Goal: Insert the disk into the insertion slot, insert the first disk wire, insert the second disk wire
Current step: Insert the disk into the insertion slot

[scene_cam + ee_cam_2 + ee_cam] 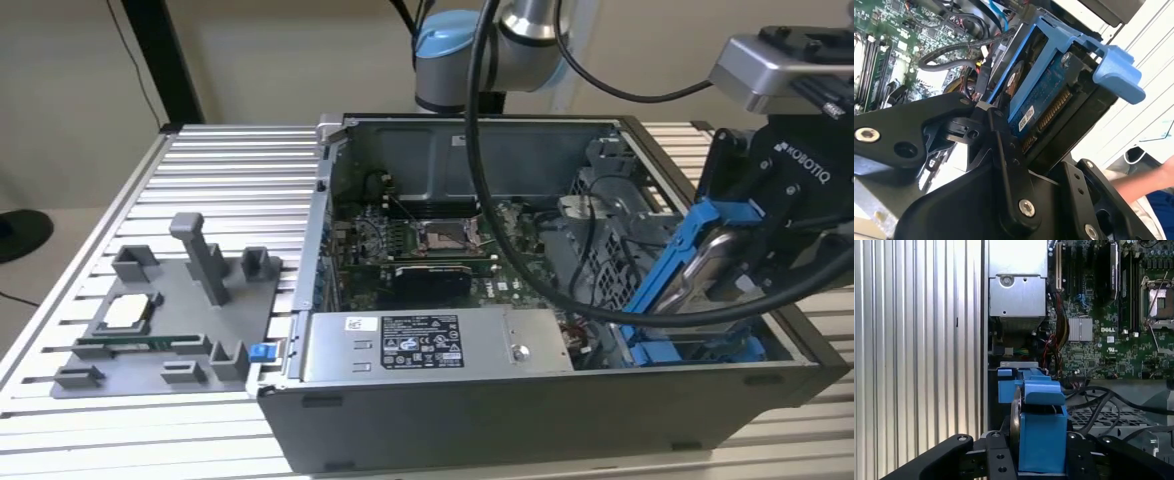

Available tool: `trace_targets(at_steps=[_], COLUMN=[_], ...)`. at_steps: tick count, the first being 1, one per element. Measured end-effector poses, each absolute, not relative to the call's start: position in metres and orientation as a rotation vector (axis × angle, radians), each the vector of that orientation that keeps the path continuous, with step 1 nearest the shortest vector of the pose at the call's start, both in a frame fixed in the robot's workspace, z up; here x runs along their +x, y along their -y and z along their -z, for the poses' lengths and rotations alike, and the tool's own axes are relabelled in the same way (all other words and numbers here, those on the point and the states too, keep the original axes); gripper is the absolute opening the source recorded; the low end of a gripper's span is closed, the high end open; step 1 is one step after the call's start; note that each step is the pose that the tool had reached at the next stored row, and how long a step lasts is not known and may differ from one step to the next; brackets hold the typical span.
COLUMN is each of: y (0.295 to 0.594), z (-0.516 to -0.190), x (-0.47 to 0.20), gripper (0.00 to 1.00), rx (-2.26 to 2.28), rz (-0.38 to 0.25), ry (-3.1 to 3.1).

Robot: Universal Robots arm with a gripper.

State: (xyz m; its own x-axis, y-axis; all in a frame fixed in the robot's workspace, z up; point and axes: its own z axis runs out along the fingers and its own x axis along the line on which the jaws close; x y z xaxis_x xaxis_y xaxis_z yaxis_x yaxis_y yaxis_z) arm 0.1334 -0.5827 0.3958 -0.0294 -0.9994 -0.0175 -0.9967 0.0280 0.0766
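My gripper [750, 262] is shut on the disk [715, 256], a silver drive in a bright blue bracket [671, 262]. It holds the disk on edge and tilted above the right end of the open computer case in the exterior view. The insertion slot [701, 350], a grey bay with blue rails, lies just below the disk's lower end. The second wrist view has the disk's circuit-board side [1044, 92] in sight and the blue bracket tab [1116, 70] sticking out clear of the black fingers [1004, 150]. In the first wrist view the bracket [1041, 435] sits between both fingers [999, 457].
Inside the case are the motherboard [427, 240], the grey power-supply box [427, 345] and a perforated cage [607, 235]. Loose black wires [979, 75] hang beside the disk. A grey parts fixture [160, 320] stands at the exterior view's left. A person's arm [1149, 180] is beyond the case.
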Motion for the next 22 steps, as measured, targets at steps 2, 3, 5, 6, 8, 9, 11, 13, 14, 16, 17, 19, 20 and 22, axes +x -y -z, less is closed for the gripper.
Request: trace_targets(at_steps=[2,3,5,6,8,9,11,13,14,16,17,19,20,22], y=[0.583,0.583,0.583,0.583,0.583,0.583,0.583,0.582,0.583,0.581,0.58,0.577,0.576,0.574], z=[-0.392,-0.39,-0.39,-0.39,-0.395,-0.4,-0.408,-0.416,-0.417,-0.419,-0.419,-0.418,-0.417,-0.415], x=[0.133,0.133,0.133,0.133,0.133,0.133,0.133,0.133,0.133,0.133,0.133,0.133,0.133,0.133], gripper=[0.0,0.0,1.0,1.0,1.0,1.0,1.0,1.0,1.0,1.0,1.0,1.0,1.0,1.0], rx=[2.159,2.159,2.159,2.159,2.16,2.16,2.161,2.161,2.162,2.163,2.164,2.175,2.184,2.204], rz=[0.104,0.104,0.104,0.104,0.106,0.106,0.107,0.107,0.109,0.111,0.11,0.095,0.088,0.074], ry=[2.222,2.223,2.222,2.222,2.224,2.224,2.224,2.224,2.224,2.225,2.226,2.229,2.228,2.221])
